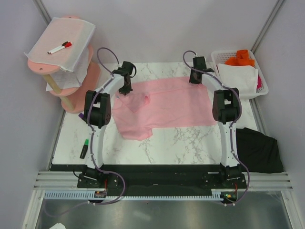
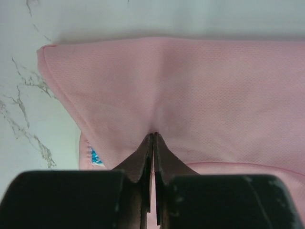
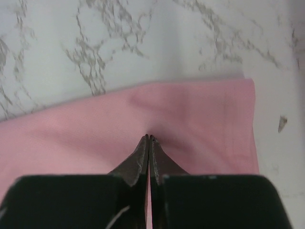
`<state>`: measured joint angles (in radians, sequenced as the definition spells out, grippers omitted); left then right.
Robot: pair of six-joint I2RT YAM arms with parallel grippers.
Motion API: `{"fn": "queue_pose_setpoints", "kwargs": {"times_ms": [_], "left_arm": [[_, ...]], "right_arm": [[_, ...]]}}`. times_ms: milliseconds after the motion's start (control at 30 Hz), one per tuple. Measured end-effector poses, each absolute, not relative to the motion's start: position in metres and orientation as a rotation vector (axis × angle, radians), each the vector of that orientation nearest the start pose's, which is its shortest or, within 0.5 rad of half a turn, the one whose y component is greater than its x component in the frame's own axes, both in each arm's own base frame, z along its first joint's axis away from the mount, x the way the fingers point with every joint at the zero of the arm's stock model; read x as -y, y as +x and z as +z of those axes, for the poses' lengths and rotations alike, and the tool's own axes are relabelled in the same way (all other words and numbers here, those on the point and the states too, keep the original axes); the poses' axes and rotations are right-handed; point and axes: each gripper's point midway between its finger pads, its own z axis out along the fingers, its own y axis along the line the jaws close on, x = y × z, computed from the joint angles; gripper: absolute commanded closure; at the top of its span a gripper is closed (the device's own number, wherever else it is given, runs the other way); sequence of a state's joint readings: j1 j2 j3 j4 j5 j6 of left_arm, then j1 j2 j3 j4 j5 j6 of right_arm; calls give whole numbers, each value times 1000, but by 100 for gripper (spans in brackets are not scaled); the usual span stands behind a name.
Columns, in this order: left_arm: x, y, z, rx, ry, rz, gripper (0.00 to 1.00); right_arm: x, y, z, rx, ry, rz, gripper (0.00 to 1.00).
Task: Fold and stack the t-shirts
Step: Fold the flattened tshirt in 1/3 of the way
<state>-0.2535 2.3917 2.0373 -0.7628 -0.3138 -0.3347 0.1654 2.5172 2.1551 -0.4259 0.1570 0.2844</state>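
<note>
Since left gripper (image 2: pixel 153 137) and right gripper (image 3: pixel 148 138) clench the far edge, at eleven and one o'clock, of the light pink soft cloth t-shirt (image 1: pixel 171 109) spread at centre, it should lift light and limp. The crumpled black cloth t-shirt (image 1: pixel 257 150) lies at four o'clock.

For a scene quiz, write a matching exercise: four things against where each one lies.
Things:
1 pink shirt
2 black shirt
3 red marker
4 green marker

Places:
A on top of the shelf
B left edge of the table
C spread mid-table
D near right edge of the table

Pairs: 1-C, 2-D, 3-A, 4-B
</note>
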Motion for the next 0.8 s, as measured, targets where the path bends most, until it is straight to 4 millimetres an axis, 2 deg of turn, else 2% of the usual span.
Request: {"fn": "queue_pose_setpoints", "kwargs": {"times_ms": [33,67,100,167,200,267,400,467,500,567,700,800], "left_arm": [[95,525,29,-2600,-195,217,83],[95,517,30,-2599,-188,215,63],[94,508,34,-2601,-179,214,41],[97,484,48,-2595,-144,185,22],[100,471,58,-2583,-132,153,12],[107,448,90,-2526,-114,62,8],[118,415,146,-2380,-101,-99,8],[118,399,157,-2332,-117,-155,8],[117,388,155,-2330,-127,-177,8],[115,364,138,-2350,-148,-203,8],[104,315,85,-2475,-188,-165,10],[98,292,63,-2528,-216,-147,11]], "right_arm": [[-88,617,33,-2350,213,38,90],[-87,605,35,-2370,211,41,86],[-86,597,38,-2380,210,44,75],[-85,569,53,-2389,221,66,65],[-85,558,63,-2376,224,85,51],[-86,535,91,-2339,238,126,38],[-81,491,146,-2231,261,179,33],[-77,471,159,-2199,274,190,33],[-75,461,164,-2183,283,195,33],[-70,439,159,-2189,309,192,34],[-63,398,123,-2269,358,174,36],[-58,368,89,-2361,396,151,36]]}}
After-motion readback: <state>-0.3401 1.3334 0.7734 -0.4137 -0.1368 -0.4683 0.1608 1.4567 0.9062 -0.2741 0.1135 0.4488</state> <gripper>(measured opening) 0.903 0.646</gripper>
